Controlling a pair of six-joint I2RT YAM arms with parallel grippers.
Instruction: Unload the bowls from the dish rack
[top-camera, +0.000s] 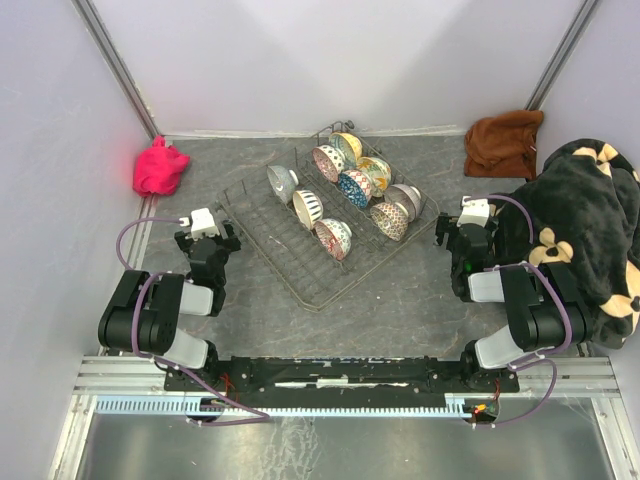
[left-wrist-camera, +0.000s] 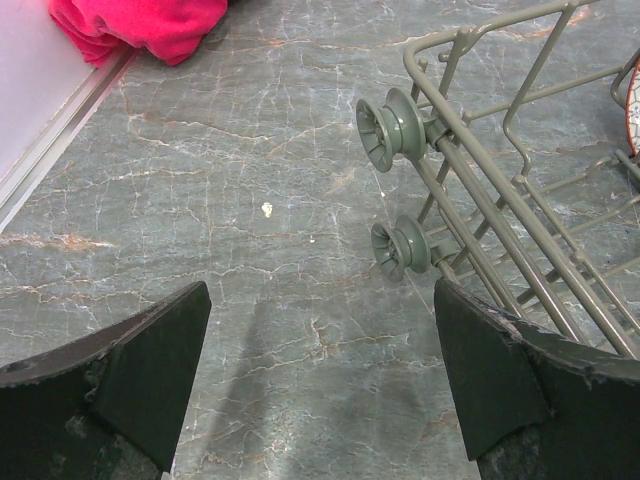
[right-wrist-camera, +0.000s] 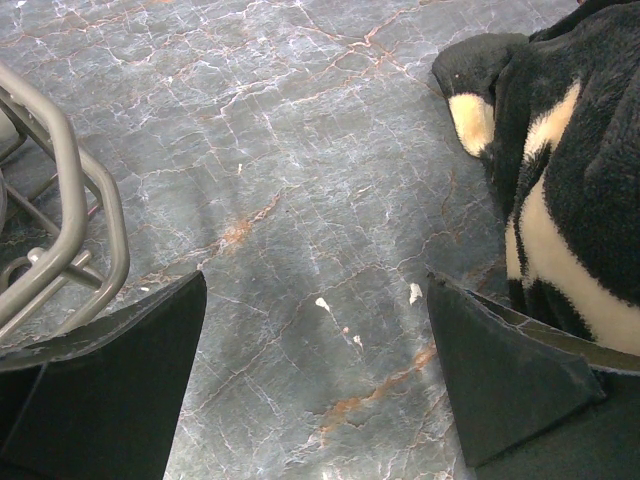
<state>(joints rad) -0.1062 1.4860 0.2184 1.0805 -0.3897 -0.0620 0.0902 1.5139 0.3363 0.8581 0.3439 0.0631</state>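
Observation:
The dark wire dish rack (top-camera: 285, 255) lies at an angle in the middle of the table. Several patterned bowls stand on edge in it: a grey one (top-camera: 281, 182), a striped one (top-camera: 308, 208), a floral one (top-camera: 334, 238), and more in the far row, such as a blue one (top-camera: 355, 187) and a yellow one (top-camera: 347, 147). My left gripper (top-camera: 208, 247) is open and empty, just left of the rack; its wrist view shows the rack's corner and wheels (left-wrist-camera: 392, 128). My right gripper (top-camera: 464, 243) is open and empty, just right of the rack, whose edge (right-wrist-camera: 70, 190) shows.
A pink cloth (top-camera: 160, 166) lies at the far left. A brown cloth (top-camera: 503, 142) lies at the far right. A black and cream fleece blanket (top-camera: 585, 225) is heaped along the right side, close to my right arm. Whitish walls enclose the table.

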